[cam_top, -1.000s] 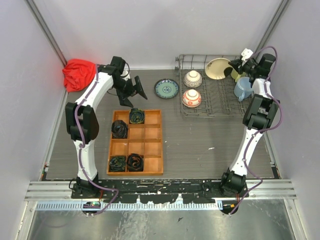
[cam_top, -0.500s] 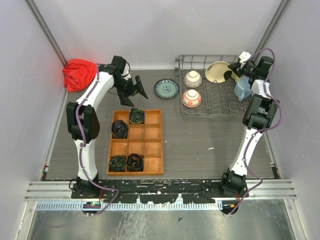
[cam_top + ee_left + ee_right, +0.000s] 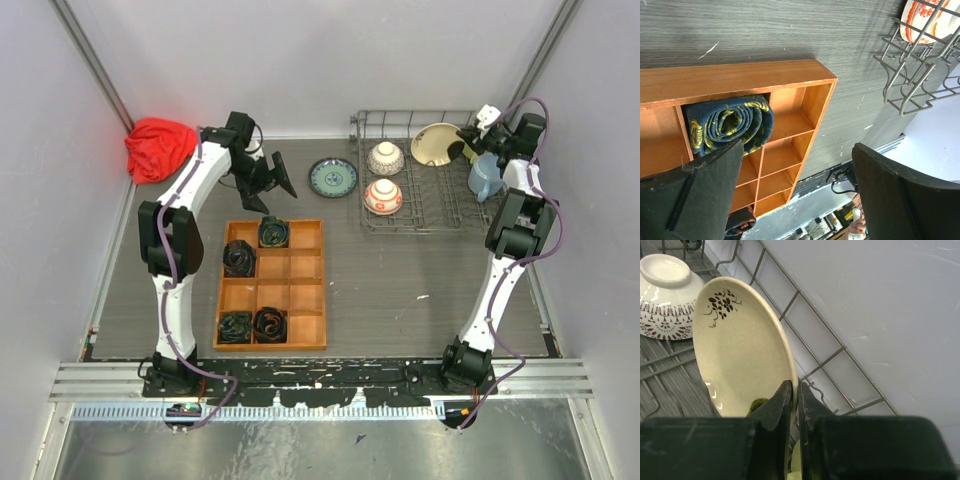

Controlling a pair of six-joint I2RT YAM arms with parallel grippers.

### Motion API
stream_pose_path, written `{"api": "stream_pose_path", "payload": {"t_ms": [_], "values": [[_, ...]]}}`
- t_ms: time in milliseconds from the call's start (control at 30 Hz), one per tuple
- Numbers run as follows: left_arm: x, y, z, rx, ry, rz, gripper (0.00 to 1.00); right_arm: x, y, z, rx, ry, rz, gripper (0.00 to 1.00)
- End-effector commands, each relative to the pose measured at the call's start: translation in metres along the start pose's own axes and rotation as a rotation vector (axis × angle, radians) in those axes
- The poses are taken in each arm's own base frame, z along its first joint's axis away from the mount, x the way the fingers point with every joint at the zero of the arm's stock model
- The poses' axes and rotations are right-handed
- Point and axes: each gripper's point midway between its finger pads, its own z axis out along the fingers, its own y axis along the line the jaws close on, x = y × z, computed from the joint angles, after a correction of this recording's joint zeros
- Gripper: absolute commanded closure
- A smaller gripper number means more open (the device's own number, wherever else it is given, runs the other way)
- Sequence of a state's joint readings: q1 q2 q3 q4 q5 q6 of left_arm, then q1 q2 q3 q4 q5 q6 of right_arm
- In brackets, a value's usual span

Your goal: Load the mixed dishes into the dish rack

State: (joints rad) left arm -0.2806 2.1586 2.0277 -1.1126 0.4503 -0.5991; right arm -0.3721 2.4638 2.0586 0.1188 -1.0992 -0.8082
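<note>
My right gripper (image 3: 470, 137) (image 3: 795, 392) is shut on the rim of the cream plate (image 3: 436, 143) (image 3: 737, 352), held tilted on edge at the back of the grey wire dish rack (image 3: 420, 215). Two white-and-red bowls (image 3: 386, 157) (image 3: 383, 196) sit in the rack; one shows in the right wrist view (image 3: 665, 295). The light blue cup (image 3: 484, 176) stands at the rack's right side. The pale yellow mug is mostly hidden under my right gripper. The teal plate (image 3: 332, 177) lies on the table left of the rack. My left gripper (image 3: 272, 186) (image 3: 797, 165) is open and empty, left of the teal plate.
A wooden compartment tray (image 3: 272, 285) (image 3: 740, 80) with rolled dark cloths lies mid-table, under my left gripper. A red cloth (image 3: 158, 148) sits at the back left. The back wall stands close behind the rack.
My right gripper has lowered the cream plate slightly in the rack. My left arm has barely shifted.
</note>
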Motion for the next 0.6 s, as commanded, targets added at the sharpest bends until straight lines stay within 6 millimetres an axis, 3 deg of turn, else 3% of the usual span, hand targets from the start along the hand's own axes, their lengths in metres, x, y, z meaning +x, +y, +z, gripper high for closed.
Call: {"api": "stream_pose_path", "payload": {"t_ms": [0,100,300,567], "values": [[-0.003,-0.007,-0.005,0.010,-0.004,0.016,0.04,0.014,0.002,0.002,0.010,0.061,-0.061,0.84],[-0.003,-0.007,-0.003,0.010,-0.001,0.016,0.04,0.019,0.011,0.001,-0.006,0.074,-0.057,0.81],[-0.005,-0.009,-0.001,0.016,0.002,0.019,0.04,0.005,0.015,-0.002,-0.011,0.080,-0.080,0.77],[-0.004,-0.010,0.000,0.022,0.005,0.022,0.04,-0.004,0.007,-0.002,0.017,0.091,-0.095,0.74]]}}
